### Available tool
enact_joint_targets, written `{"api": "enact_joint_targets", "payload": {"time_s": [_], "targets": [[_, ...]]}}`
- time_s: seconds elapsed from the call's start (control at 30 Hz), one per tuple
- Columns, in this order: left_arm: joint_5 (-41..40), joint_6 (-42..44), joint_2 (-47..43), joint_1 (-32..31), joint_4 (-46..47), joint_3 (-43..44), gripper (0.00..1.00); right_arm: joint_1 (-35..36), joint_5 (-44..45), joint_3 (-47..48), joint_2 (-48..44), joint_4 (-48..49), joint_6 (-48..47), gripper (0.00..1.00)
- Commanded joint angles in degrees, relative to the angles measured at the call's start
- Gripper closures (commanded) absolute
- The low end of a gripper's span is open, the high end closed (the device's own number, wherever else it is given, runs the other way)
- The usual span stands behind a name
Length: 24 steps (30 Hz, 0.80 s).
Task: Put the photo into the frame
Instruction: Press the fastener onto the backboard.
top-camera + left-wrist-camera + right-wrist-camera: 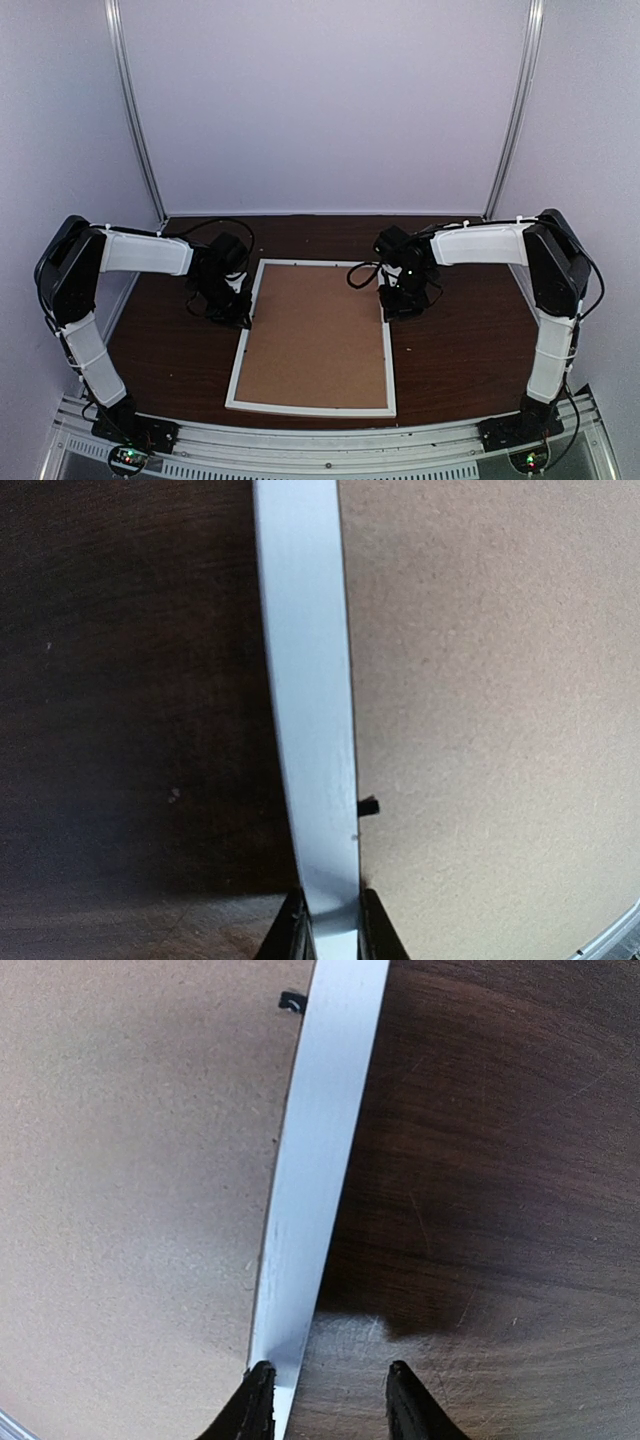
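The white frame point(310, 408) lies flat on the dark table with a brown backing board point(318, 335) filling it. The photo is out of view. My left gripper point(240, 305) is at the frame's left edge. In the left wrist view it point(330, 920) is shut on the white rail point(310, 700), one finger on each side. My right gripper point(392, 305) is at the frame's right edge. In the right wrist view it point(328, 1400) stands open. Its left finger point(255, 1400) is at the rail's point(320, 1160) inner side, and the right finger point(410, 1405) hangs apart over the table.
Small black tabs point(367, 806) point(291, 1002) stick out from the rail over the board. Dark wooden table point(460, 340) surrounds the frame. Pale walls and two metal posts close the back, and a metal rail runs along the near edge.
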Motion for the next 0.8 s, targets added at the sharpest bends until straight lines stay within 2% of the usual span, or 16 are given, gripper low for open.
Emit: {"api": "enact_joint_targets", "payload": {"time_s": [0.0, 0.77], "targets": [[2.5, 1.0, 1.8, -1.6, -0.2, -0.9, 1.00, 0.0, 1.1, -0.4, -0.9, -0.8, 0.6, 0.61], [2.8, 1.1, 2.0, -1.6, 0.2, -1.2, 1.00, 3.7, 0.4, 1.3, 3.3, -0.2, 2.3, 0.62]]}}
